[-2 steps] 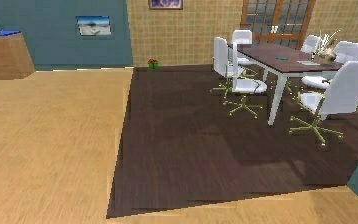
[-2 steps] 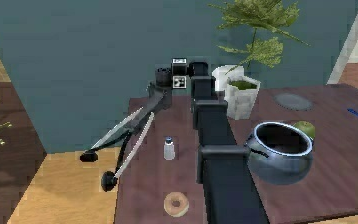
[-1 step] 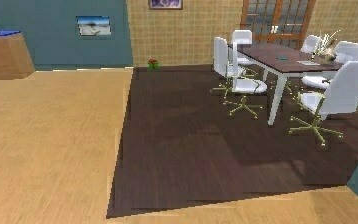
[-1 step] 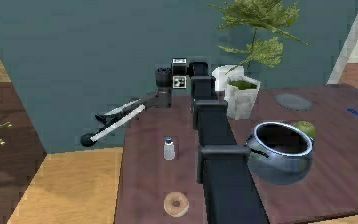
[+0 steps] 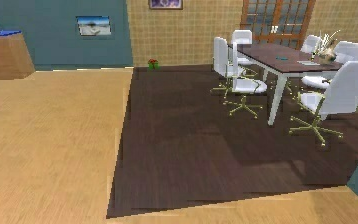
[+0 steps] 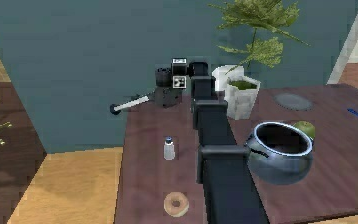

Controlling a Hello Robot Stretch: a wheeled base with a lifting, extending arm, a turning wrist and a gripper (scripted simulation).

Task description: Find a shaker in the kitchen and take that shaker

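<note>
1 shaker stands on the table nearer than my gripper, which holds nothing, so I should retract the arm, then lower slowly.

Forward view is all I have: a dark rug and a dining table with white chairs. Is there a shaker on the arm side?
Observer: Yes, a small shaker stands on a dark table in the arm side view.
Operator: Where's the gripper?
Observer: The gripper shows above and left of the shaker, against the blue wall.
Operator: Anything else nearby?
Observer: A dark pot sits right of the arm; the shaker is on its left.
</note>
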